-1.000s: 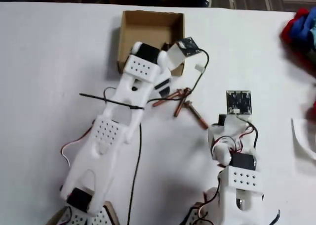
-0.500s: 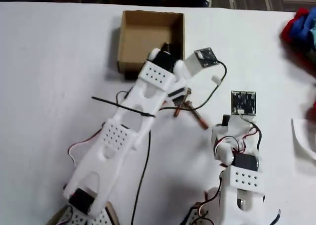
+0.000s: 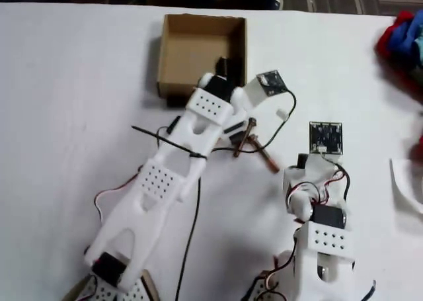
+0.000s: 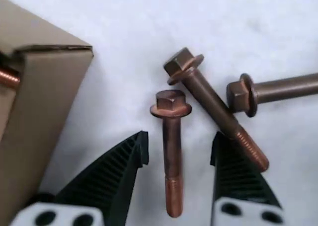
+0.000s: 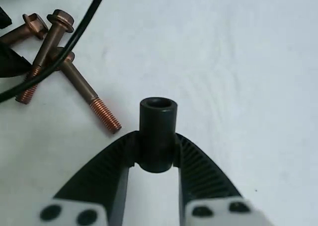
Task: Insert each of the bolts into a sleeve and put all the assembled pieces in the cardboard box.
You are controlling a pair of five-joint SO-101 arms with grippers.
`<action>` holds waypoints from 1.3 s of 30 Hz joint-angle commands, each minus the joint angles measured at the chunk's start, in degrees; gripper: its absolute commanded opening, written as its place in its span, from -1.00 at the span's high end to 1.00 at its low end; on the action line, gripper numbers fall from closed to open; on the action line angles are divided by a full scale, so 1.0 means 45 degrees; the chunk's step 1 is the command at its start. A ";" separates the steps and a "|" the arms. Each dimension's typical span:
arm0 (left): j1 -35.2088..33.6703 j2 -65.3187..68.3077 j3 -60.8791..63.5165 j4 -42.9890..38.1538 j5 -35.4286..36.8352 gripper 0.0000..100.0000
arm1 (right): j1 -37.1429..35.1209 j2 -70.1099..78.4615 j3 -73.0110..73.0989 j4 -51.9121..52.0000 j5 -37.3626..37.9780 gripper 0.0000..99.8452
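From above, the table [image 3: 66, 83] lies open to my left and far right. The box [image 3: 198, 49] stands at the far side, open top up, close to the far edge. My left arm [image 3: 165, 175] slants up to the box's near right corner, its wrist over the bolts [image 3: 244, 137]. They lie just beside that corner, between my two arms. My right arm [image 3: 317, 215] reaches in from the front edge to mid-table, its gripper just beside the bolts. A cloth [image 3: 400, 33] lies at the far right edge, well away.

Through my left wrist, my left gripper [image 4: 179, 146] is spread wide, with one bolt lying between the fingers and touching neither. I count three bolts: that one, a second slanting just beside it, and a third whose head is near the second's shank. The box corner is close beside one finger.

Through my right wrist, my right gripper [image 5: 156, 154] is clamped on one black sleeve [image 5: 158, 121], whose open bore shows past the fingertips. Three bolts fan out near it, with a cable [image 5: 54, 59] across them. On the other side the table is bare.
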 commanded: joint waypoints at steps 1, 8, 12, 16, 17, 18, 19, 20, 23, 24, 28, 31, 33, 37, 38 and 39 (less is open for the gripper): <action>-0.0098 0.0020 -0.0283 -0.0449 -0.0059 0.56 | 0.0127 -0.0342 -0.0137 -0.0244 -0.0098 0.96; -0.0391 0.0039 -0.0283 -0.1797 0.0371 0.55 | 0.0147 -0.0342 -0.0137 -0.0244 -0.0098 0.96; -0.0625 0.0117 -0.0225 -0.1973 0.1504 0.56 | 0.0147 -0.0342 -0.0137 -0.0244 -0.0098 0.96; -0.0645 0.0117 -0.0186 -0.1524 0.1563 0.63 | 0.0107 -0.0342 -0.0137 -0.0244 -0.0098 0.96; -0.0645 0.0117 -0.0205 -0.1309 0.1563 0.72 | 0.0107 -0.0342 -0.0137 -0.0244 -0.0098 0.96; -0.0645 0.0117 -0.0225 -0.1114 0.1563 0.84 | 0.0107 -0.0342 -0.0137 -0.0244 -0.0098 0.96; -0.0645 0.0117 -0.0264 -0.0918 0.1563 0.96 | 0.0107 -0.0342 -0.0137 -0.0244 -0.0098 0.96; -0.0664 0.0098 -0.0264 -0.0684 0.1563 0.96 | 0.0107 -0.0342 -0.0137 -0.0244 -0.0098 0.96; -0.0625 0.0000 -0.0303 0.0059 0.1563 0.91 | 0.0107 -0.0361 -0.0156 -0.0244 -0.0098 0.96; -0.0606 -0.0078 -0.0303 0.0352 0.1563 0.93 | 0.0107 -0.0361 -0.0156 -0.0244 -0.0098 0.96; -0.0508 -0.0723 -0.0303 0.1621 0.1661 0.95 | 0.0107 -0.0361 -0.0156 -0.0244 -0.0098 0.96; -0.0488 -0.1426 -0.0166 0.2149 0.2969 0.95 | 0.0127 -0.0361 -0.0156 -0.0244 -0.0098 0.96; -0.0586 -0.1836 -0.0147 0.2168 0.4689 0.95 | 0.0107 -0.0361 -0.0156 -0.0244 -0.0098 0.96; -0.0606 -0.2129 -0.0127 0.2188 0.7228 0.95 | 0.0147 -0.0361 -0.0156 -0.0244 -0.0098 0.96; -0.0606 -0.2129 -0.0127 0.2188 0.7600 0.95 | 0.0147 -0.0361 -0.0156 -0.0244 -0.0098 0.96; -0.0606 -0.2129 -0.0107 0.2188 0.7893 0.95 | 0.0147 -0.0361 -0.0156 -0.0244 -0.0098 0.96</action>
